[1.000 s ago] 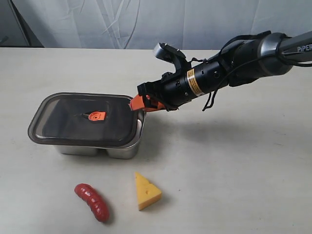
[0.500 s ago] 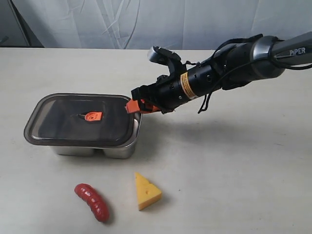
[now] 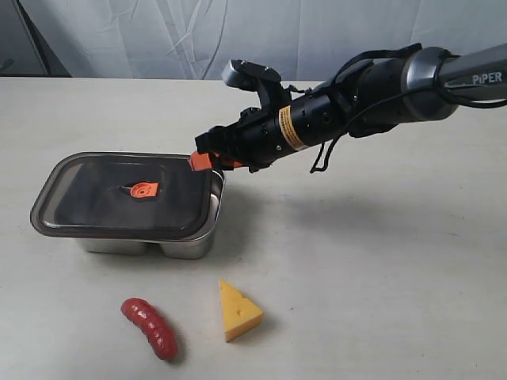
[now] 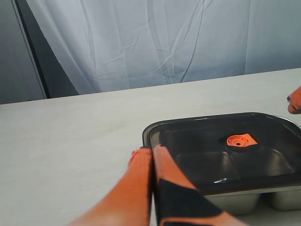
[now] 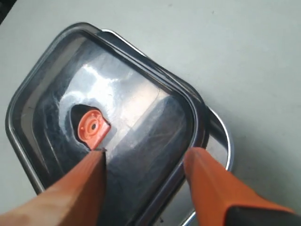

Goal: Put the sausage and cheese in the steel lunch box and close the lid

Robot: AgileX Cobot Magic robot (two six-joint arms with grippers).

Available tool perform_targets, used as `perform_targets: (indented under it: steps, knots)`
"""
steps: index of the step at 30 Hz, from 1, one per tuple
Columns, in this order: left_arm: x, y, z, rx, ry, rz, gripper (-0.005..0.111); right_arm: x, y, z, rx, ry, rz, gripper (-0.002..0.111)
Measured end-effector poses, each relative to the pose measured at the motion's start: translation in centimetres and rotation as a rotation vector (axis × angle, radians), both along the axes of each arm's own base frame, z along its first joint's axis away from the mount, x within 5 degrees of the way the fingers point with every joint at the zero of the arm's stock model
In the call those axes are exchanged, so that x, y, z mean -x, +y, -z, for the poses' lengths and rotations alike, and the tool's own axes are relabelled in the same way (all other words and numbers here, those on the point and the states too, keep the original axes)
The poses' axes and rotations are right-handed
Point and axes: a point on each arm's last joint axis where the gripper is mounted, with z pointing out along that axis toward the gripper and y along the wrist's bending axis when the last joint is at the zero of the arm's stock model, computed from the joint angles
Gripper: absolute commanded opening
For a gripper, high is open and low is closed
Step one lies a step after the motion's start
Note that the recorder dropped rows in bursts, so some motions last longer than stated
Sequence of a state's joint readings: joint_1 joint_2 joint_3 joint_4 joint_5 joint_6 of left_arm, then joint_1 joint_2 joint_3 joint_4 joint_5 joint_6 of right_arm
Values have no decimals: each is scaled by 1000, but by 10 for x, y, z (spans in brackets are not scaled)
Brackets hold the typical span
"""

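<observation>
The lid point(image 3: 119, 198) is sliding left, box point(image 3: 198, 241) and all, with the right hand point(image 3: 200, 161), jaws wide over its corner. Uncovering is underway; next, lifting the lid clear. Sausage point(image 3: 149, 327) and cheese point(image 3: 238, 310) are lying on the surface point(image 3: 380, 261); the left hand point(image 4: 151, 155) is pinched closed, empty

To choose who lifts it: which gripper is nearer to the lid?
Right. The right gripper hangs open over the lid; the left gripper, shut, is back from it.
</observation>
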State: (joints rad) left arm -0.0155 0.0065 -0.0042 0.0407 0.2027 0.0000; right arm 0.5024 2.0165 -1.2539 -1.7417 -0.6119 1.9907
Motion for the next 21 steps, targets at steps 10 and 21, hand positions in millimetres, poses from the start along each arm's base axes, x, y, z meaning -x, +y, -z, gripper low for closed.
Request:
perform_targets:
  steps: [10, 21]
  knots:
    - [0, 0, 0, 0, 0, 0, 0, 0, 1, 6, -7, 38, -3, 51]
    - [0, 0, 0, 0, 0, 0, 0, 0, 2, 20, 7, 72, -4, 51]
